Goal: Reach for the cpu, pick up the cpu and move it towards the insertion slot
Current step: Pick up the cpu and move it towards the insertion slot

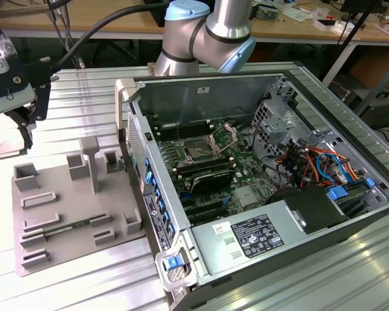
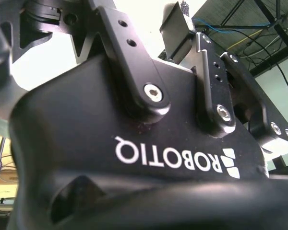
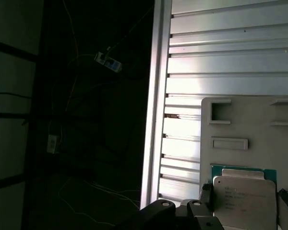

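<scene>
The gripper (image 3: 247, 203) clamps the cpu (image 3: 240, 189) by its edges between 2 fingers (image 3: 206, 192) (seemingly level), well apart from the insertion slot (image 1: 198, 153). It is best kept flat, clearing the computer case wall (image 1: 131, 123).

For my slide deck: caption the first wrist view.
Claw holding the cpu above the grey fixture plate on the ribbed metal table.

End effector (image 1: 24, 133) hovering at the exterior view's left, above the bench (image 1: 78, 84), well apart from the insertion slot (image 1: 198, 153).
</scene>
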Motion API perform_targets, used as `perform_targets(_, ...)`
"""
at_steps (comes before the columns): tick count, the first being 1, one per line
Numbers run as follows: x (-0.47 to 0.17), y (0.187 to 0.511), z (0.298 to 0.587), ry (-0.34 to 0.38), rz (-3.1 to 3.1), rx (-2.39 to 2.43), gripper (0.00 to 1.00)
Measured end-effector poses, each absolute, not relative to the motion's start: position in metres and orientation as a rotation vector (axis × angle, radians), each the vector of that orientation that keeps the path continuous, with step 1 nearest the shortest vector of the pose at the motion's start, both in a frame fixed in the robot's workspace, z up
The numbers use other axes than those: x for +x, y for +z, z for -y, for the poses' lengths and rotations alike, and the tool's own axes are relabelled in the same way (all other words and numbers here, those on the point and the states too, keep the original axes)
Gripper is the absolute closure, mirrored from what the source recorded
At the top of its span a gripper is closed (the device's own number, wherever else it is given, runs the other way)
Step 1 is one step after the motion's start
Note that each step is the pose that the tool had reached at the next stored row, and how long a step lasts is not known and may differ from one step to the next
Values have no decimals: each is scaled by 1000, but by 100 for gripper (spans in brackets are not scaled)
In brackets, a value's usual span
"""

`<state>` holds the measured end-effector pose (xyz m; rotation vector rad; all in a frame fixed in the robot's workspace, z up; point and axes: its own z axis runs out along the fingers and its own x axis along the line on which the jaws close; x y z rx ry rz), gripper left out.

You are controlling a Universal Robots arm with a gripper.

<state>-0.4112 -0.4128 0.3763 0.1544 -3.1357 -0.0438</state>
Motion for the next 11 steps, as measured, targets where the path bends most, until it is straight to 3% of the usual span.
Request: perform_targets(11, -411, 380, 413, -44, 3136, 154, 45)
